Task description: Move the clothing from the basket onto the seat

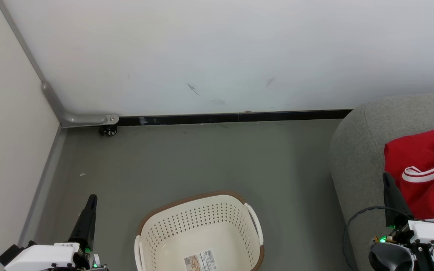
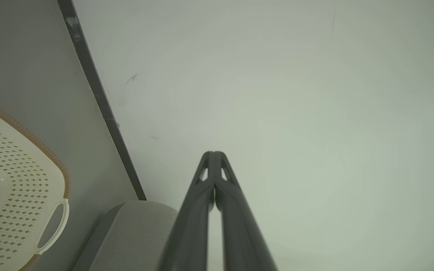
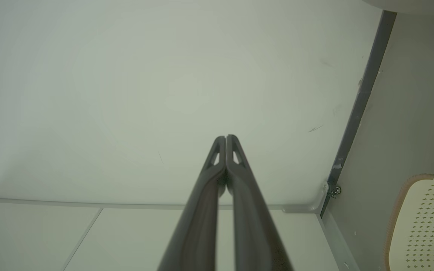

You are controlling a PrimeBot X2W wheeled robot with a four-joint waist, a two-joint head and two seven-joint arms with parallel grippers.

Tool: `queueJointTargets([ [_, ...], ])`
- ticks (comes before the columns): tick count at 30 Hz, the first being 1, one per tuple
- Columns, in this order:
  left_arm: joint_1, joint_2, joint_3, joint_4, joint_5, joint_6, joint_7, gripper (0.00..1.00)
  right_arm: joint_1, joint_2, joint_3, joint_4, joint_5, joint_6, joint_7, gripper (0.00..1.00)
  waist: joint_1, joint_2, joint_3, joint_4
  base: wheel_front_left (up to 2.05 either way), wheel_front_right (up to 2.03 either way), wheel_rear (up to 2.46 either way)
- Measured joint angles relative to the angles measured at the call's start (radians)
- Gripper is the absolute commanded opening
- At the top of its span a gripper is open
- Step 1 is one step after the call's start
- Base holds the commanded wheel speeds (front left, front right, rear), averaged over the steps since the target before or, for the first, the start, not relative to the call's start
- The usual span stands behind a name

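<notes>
The clothing is seen piled on the seat, right of the basket, in which no garment is found. The left gripper and right gripper are pressed together, empty, flanking the basket. Arms are best parked clear of the pile.

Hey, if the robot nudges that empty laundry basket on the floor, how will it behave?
Probably light: the basket is thin perforated plastic with just a sticker inside. It would likely slide on the smooth grey floor rather than resist. Pushed high at its rim, it might tip.
</notes>
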Motion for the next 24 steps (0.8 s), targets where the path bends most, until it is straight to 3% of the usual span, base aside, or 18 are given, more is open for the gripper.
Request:
queueJointTargets([
  [24,-0.007,-0.001,0.001,0.001,0.0,0.0,0.003,0.0,0.0,0.005,-0.003,0.0,0.0,0.0,0.001,0.0,0.0,0.0,0.0,0.0,0.0,0.0,0.0],
])
